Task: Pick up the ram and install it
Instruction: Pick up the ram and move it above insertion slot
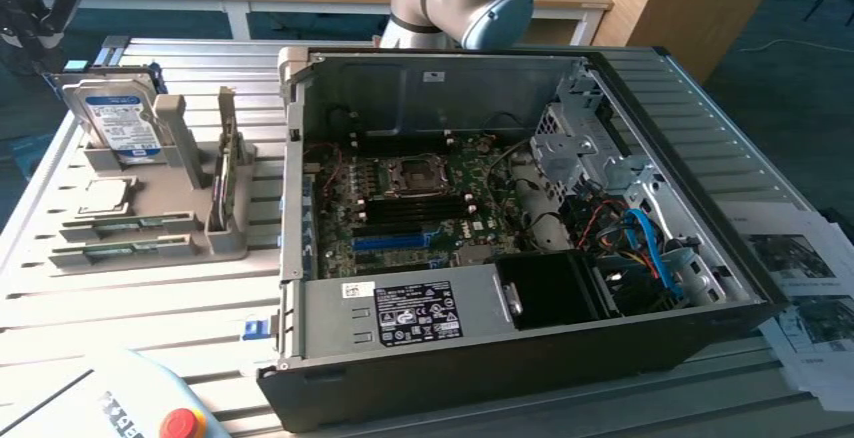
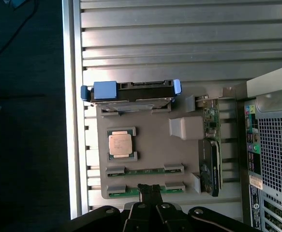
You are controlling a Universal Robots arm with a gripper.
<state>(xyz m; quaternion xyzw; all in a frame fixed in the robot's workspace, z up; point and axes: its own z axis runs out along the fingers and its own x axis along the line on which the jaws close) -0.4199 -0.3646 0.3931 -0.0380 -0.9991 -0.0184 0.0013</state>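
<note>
Above the grey tray [image 2: 150, 145] on the desk [image 2: 155, 48], we see the tool [image 2: 150, 189] pressed together, directly over the ram [image 2: 124, 193] lying in its slot.

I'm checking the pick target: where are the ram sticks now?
Both ram sticks lie flat in the gray holder on the exterior view's left, outside the computer case, beside the processor chip, away from the hard drive.

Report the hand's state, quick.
Hand: closed, nothing seen in its grip, tips well above a ram stick lying in the grey tray.
</note>
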